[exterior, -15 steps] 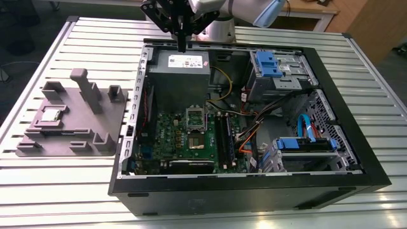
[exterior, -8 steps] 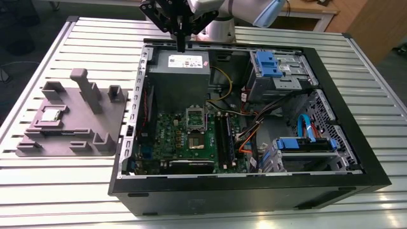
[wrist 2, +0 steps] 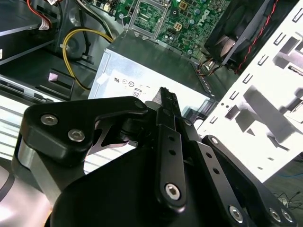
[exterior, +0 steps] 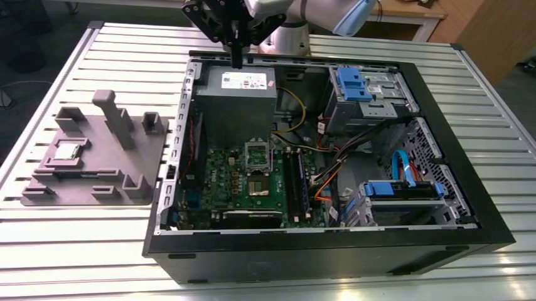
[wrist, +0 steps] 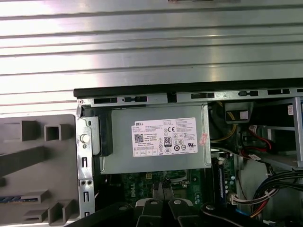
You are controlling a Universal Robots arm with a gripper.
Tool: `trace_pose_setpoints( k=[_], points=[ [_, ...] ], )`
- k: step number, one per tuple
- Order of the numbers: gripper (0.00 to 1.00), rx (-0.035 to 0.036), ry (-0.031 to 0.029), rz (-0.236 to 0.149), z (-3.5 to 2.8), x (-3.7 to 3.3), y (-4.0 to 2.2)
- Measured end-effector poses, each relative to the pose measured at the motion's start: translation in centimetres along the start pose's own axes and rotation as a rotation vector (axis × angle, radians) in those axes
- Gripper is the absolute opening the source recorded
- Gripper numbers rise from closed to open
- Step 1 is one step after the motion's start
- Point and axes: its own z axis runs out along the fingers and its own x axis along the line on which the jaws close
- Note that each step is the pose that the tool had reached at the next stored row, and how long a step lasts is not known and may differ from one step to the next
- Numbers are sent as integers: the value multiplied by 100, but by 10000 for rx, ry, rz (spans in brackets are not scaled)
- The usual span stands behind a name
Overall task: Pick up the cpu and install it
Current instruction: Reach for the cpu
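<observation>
Fingers (exterior: pixel 238 55) of the single arm are pressed together with nothing between them; they hang over the power supply (exterior: pixel 237 81), at the wall of the open computer case (exterior: pixel 335 251) nearest the arm's base; the one cpu (exterior: pixel 67 151) lies flat and well apart from them on the grey plate (exterior: pixel 147 157), near the desk (exterior: pixel 84 251) edge at the exterior view's left; raised blocks stand around it; the case holds one motherboard (exterior: pixel 235 182), one metal-framed socket (exterior: pixel 257 154), loose cables (exterior: pixel 331 182) and two blue-latched drive bays (exterior: pixel 362 88).
</observation>
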Motion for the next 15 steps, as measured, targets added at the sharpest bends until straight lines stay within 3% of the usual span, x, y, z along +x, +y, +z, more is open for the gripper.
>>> trace_pose_setpoints(
  k=[5, 6, 7, 15],
  points=[
    [10, 0, 0, 0, -1, 18, -1],
    [10, 0, 0, 0, -2, 87, -7],
    [10, 0, 0, 0, -2, 112, -9],
    [10, 0, 0, 0, -2, 127, -10]
  ],
)
